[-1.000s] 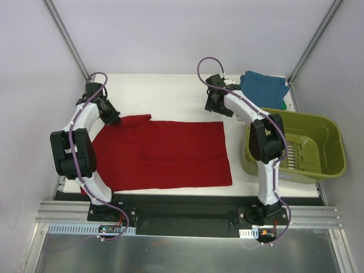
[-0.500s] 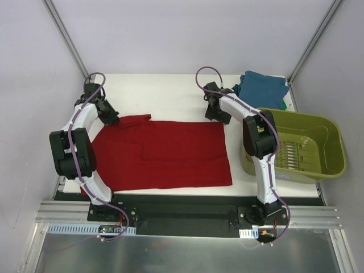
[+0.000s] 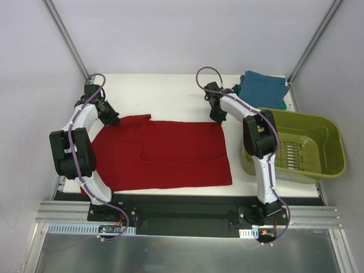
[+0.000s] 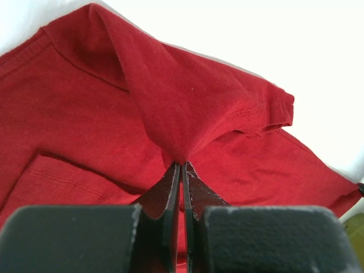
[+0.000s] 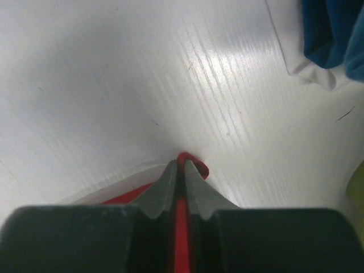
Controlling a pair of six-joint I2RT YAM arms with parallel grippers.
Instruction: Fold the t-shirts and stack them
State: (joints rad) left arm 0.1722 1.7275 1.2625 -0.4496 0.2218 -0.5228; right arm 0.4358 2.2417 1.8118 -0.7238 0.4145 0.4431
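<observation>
White bench point(image 3: 170, 91) fills the middle of the top view, with the dark red t-shirt point(image 3: 170, 153) spread flat across its centre. The olive basket point(image 3: 336, 149) sits at the right edge, its slatted floor showing. A teal folded t-shirt point(image 3: 263, 88) lies at upper right. The left claw point(image 4: 181, 170) stays clamped on the red sleeve at upper left. The right claw point(image 5: 179, 165), wide apart a second ago, now pinches the red shirt's upper right corner.
</observation>
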